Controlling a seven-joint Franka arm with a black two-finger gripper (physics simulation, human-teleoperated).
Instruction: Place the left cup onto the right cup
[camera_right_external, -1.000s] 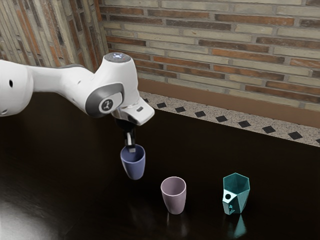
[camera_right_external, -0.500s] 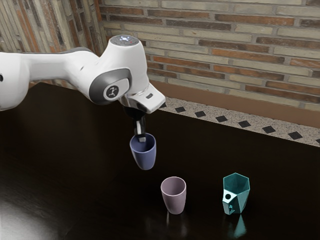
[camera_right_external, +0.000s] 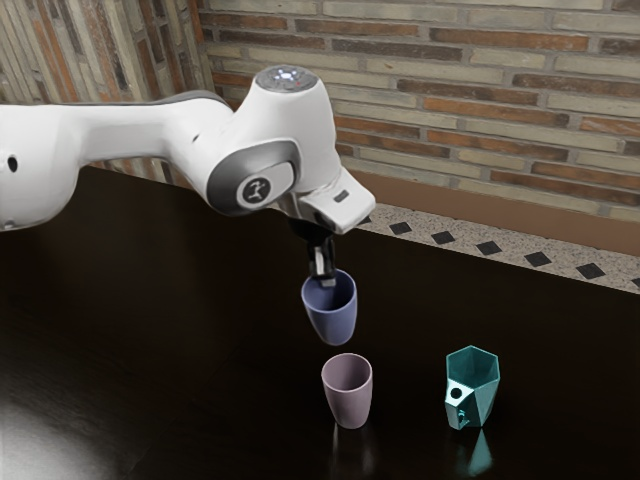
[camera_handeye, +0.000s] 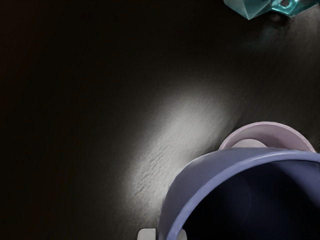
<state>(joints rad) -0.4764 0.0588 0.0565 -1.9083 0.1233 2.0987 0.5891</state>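
Observation:
A blue-violet cup (camera_right_external: 330, 308) hangs in the air, my gripper (camera_right_external: 320, 268) shut on its rim. It is just above and slightly to the exterior view's left of a mauve cup (camera_right_external: 347, 389) standing upright on the dark table (camera_right_external: 150, 380). In the wrist view the held blue cup (camera_handeye: 245, 195) is large under the hand, and the mauve cup's rim (camera_handeye: 260, 135) peeks out behind it.
A teal faceted mug (camera_right_external: 471, 386) stands to the exterior view's right of the mauve cup, and its corner (camera_handeye: 260, 7) appears in the wrist view. A brick wall and a tiled ledge (camera_right_external: 480, 240) run behind the table.
My arm has carried the blue cup toward the exterior view's right, from well left of the mauve cup to almost over it. The mauve cup and teal mug have stayed still.

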